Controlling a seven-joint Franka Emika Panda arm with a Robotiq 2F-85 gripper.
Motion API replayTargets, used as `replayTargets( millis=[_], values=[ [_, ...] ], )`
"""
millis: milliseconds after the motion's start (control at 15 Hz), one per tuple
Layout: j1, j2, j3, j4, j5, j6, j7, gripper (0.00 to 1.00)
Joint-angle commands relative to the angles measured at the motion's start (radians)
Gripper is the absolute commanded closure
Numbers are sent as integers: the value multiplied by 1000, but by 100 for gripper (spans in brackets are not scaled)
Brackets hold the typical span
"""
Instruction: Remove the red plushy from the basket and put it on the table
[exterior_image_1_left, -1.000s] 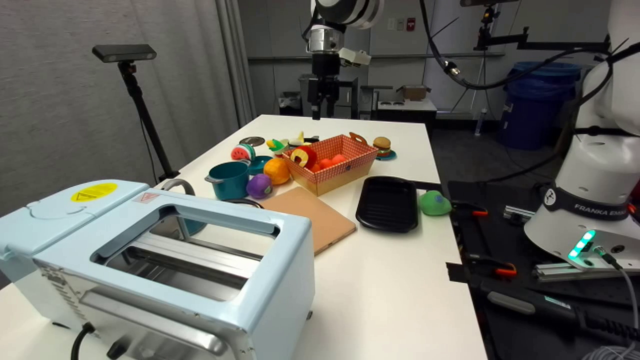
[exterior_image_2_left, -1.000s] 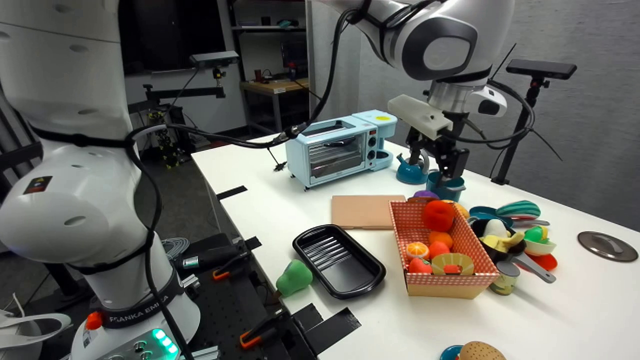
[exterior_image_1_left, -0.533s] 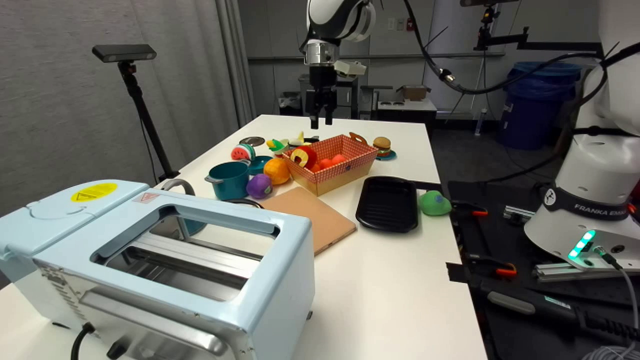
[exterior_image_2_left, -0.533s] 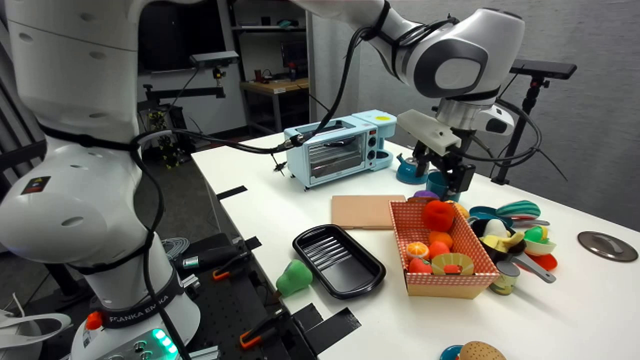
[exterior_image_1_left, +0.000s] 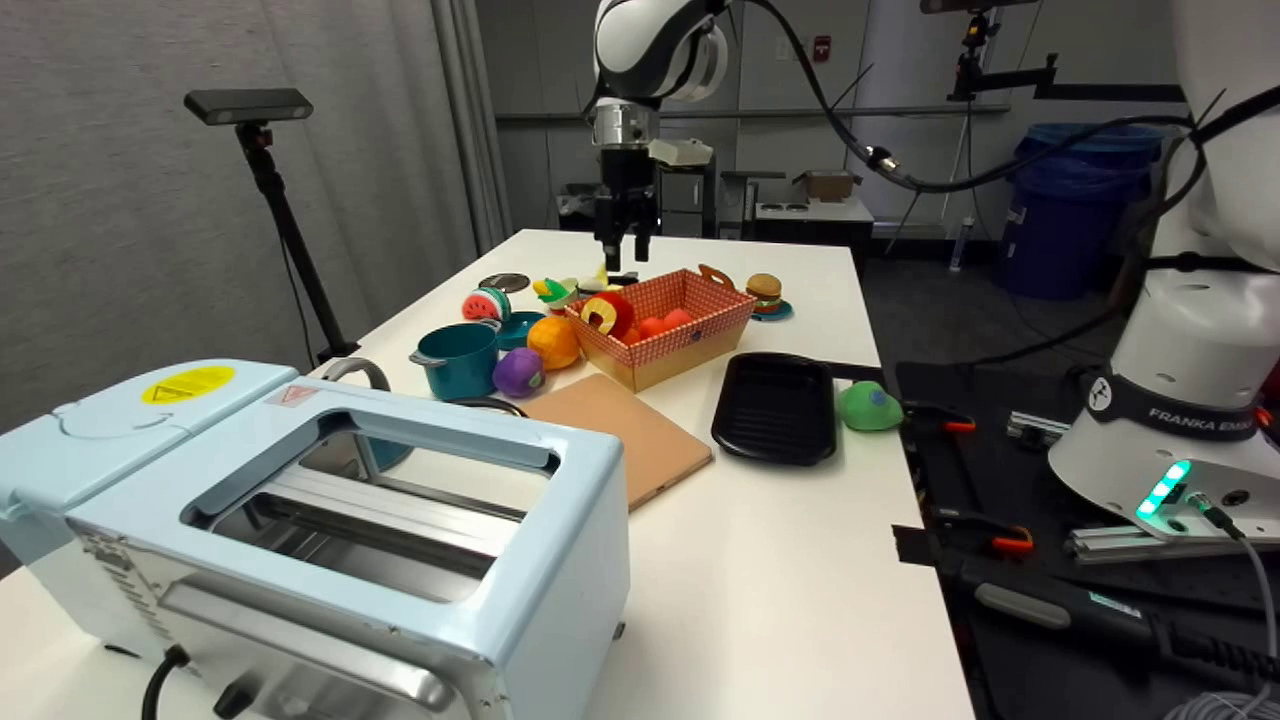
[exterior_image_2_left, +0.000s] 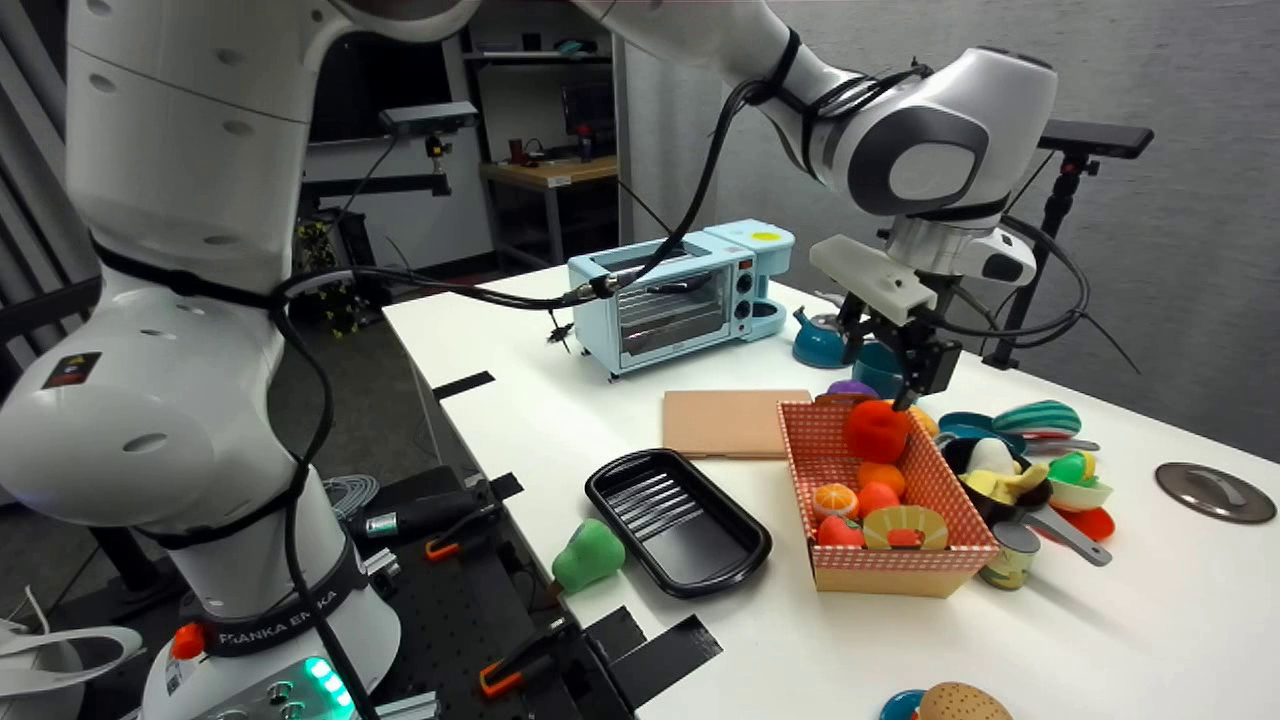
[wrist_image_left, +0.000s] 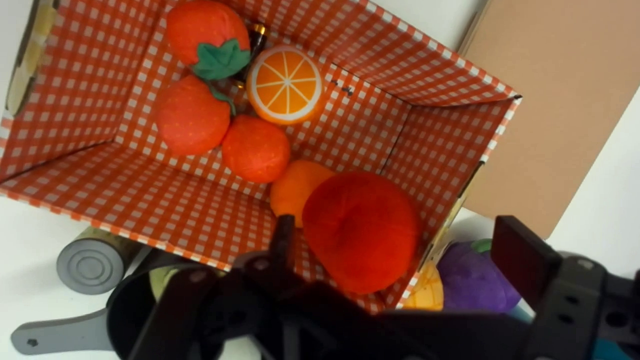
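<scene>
Nearest in the wrist view, the black two-fingered gripper (wrist_image_left: 397, 240) hangs unclenched; below its spread fingers (wrist_image_left: 522, 260), the round red plush toy (wrist_image_left: 360, 230) lies at the right inside the rectangular red-checked basket (wrist_image_left: 165, 200). Farther left, only this view shows a dark gold-tipped object (wrist_image_left: 255, 47); both exterior views add a brown-bunned toy hamburger (exterior_image_1_left: 764, 287).

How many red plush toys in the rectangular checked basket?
4: large round red plushy at one end, small round red toy midway, red plush strawberry and second strawberry at the other. Others may be hidden.

Matt cloth red plushy (wrist_image_left: 360, 230), papery basket (wrist_image_left: 360, 135), glossy black tray (exterior_image_2_left: 685, 530)
</scene>
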Motion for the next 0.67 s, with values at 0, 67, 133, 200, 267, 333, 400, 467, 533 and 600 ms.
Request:
replayTargets(
  millis=[0,67,133,200,267,333,400,467,533,600],
  values=[
    [-20,69,15,89,11,-47,3,0],
    [-21,79,17,98,13,-49,2,0],
    [-24,89,19,106,14,-51,-1,0],
    [-26,97,20,115,15,-55,-1,0],
    [-28,105,21,119,16,-60,-3,0],
    [-30,108,23,121,17,-64,-6,0],
    [-32,111,25,122,19,-65,-8,0],
    [-35,110,28,117,22,-65,-13,0],
    [-36,106,29,108,22,-59,-15,0],
    [-38,105,30,104,24,-58,-17,0]
  ],
)
